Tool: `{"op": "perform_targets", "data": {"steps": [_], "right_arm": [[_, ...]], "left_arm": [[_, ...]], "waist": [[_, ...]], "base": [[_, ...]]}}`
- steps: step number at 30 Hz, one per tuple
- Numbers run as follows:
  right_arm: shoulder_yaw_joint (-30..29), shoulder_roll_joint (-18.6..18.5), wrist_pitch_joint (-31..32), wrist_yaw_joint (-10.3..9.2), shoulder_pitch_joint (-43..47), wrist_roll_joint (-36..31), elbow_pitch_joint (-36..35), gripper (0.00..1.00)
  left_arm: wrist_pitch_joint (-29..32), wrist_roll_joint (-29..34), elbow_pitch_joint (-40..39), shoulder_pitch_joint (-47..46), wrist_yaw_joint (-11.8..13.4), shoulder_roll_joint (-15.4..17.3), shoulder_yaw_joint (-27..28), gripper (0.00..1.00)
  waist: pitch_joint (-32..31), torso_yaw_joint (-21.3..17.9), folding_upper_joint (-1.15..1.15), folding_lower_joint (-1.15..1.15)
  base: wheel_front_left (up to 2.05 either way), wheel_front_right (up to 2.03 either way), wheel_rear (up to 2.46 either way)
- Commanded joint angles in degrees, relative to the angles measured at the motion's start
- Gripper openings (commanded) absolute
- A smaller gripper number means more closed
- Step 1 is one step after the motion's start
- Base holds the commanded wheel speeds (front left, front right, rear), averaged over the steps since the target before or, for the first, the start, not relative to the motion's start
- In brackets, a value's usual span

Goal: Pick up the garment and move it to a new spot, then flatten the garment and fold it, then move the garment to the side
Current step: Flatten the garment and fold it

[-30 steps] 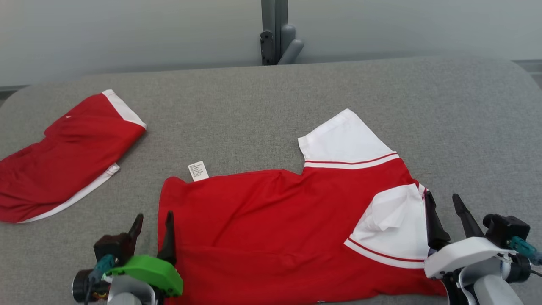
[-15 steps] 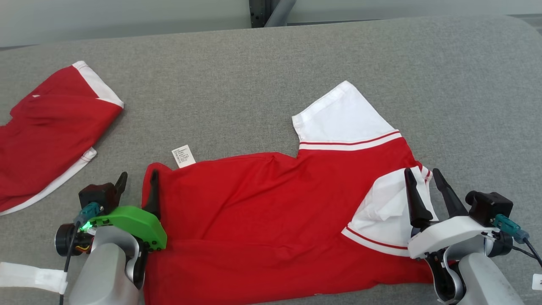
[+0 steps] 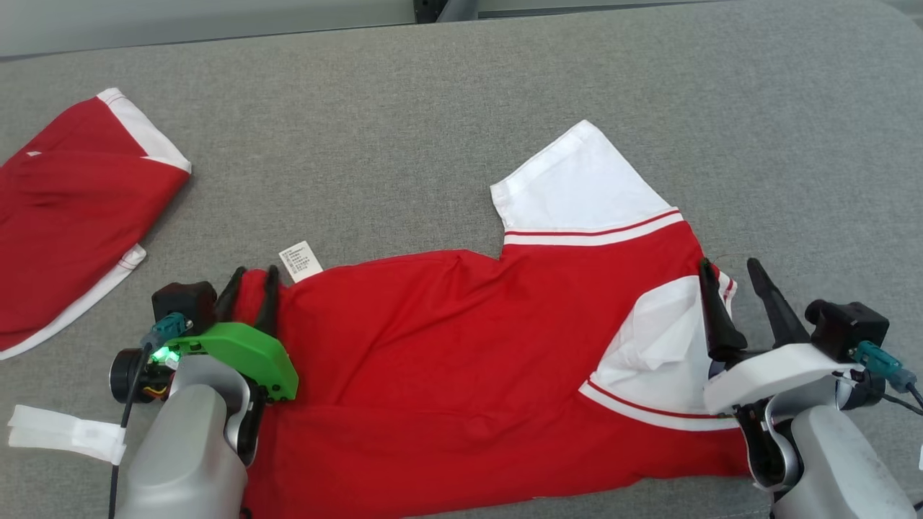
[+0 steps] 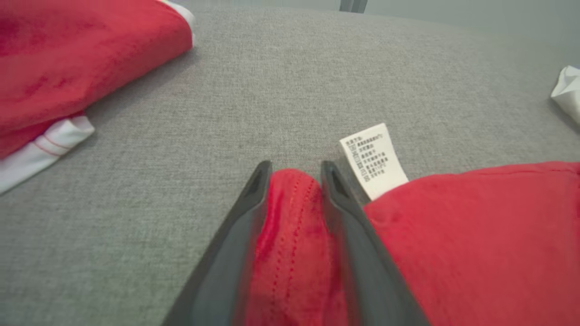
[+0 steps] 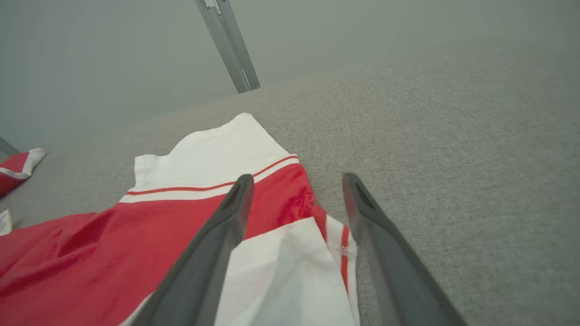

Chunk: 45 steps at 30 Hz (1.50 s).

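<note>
— What lies farthest left?
— An other red piece with white trim, bunched on the grey table, well apart from the garment.

— And the left gripper?
— The left gripper is at the garment's far left corner. Its two dark fingers stand close together, one on each side of that corner. In the left wrist view a hump of red cloth fills the gap and touches both fingers. They do not pinch it tight yet.

— What is just right of it?
— A white care label pokes out from under the red edge onto the table, just beside the gripper's right finger.

— Where is the garment itself?
— The garment, a red shirt, lies spread and slightly wrinkled across the near middle of the table. Its far sleeve, white, points away. Its near sleeve, also white, is folded in over the red body at the right.

— And the right gripper?
— The right gripper is at the garment's right edge, fingers spread wide and holding nothing. Its left finger is over the folded sleeve and its right finger over bare table.
</note>
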Motion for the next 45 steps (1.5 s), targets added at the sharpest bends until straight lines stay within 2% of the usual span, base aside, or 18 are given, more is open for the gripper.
{"op": "perform_targets", "data": {"steps": [1, 9, 13, 18, 29, 35, 36, 37, 45], "right_arm": [[-0.04, -0.55, -0.15, -0.04, -1.24, 0.51, -0.47, 1.0], [2.69, -5.43, -0.15, -0.04, -10.57, 1.57, 1.63, 1.0], [3.39, -6.17, -0.15, -0.04, -14.3, 3.05, 3.06, 1.0], [7.14, -6.84, 1.4, -0.04, -18.91, 4.25, 6.68, 1.0], [15.24, -10.51, 18.51, -0.04, -37.51, 5.15, 21.82, 1.0], [19.99, -11.17, 26.96, -0.03, -41.64, 6.04, 28.32, 0.98], [20.5, -11.57, 27.5, -0.03, -41.97, 5.85, 29.14, 0.47], [20.75, -11.84, 27.29, -0.04, -42.14, 5.54, 29.77, 0.0], [18.39, -12.72, 17.07, -0.07, -46.94, 1.93, 33.38, 0.0]], "left_arm": [[0.01, -0.48, -0.97, -0.51, -0.15, 0.64, -0.08, 0.0], [0.01, -0.98, -4.63, 1.64, -0.15, -0.88, -0.35, 0.0], [0.01, -0.65, -8.52, 1.54, -0.15, -0.98, 0.19, 0.0], [0.01, 0.71, -12.56, 2.47, -0.15, -1.37, 0.93, 0.0], [0.01, 0.34, -14.92, -2.12, -0.16, -3.01, -0.81, 0.0], [0.01, -0.56, -15.17, -3.14, -0.16, -3.39, -1.85, 0.0], [0.01, -0.68, -15.18, -3.15, -0.16, -3.41, -1.89, 0.0], [0.01, -0.7, -15.23, -3.18, -0.16, -3.42, -1.89, 0.0], [0.01, -0.73, -15.85, -4.05, -0.15, -3.41, -1.01, 0.0]], "waist": [[0.19, 0.4, 0.42, 0.0], [1.12, 3.85, 0.42, 0.0], [1.63, 5.19, 0.42, 0.0], [2.75, 6.03, 0.42, 0.0], [9.29, 10.48, 0.42, 0.0], [10.52, 12.13, 0.42, 0.0], [10.54, 12.21, 0.42, 0.0], [10.58, 12.24, 0.42, 0.0], [10.63, 11.63, 0.42, 0.0]], "base": [[0.0, 0.0, 0.0], [0.0, 0.0, 0.0], [0.0, 0.0, 0.0], [0.0, 0.0, 0.0], [0.0, 0.0, 0.0], [0.0, 0.0, 0.0], [0.0, 0.0, 0.0], [0.0, 0.0, 0.0], [0.0, 0.0, 0.0]]}}
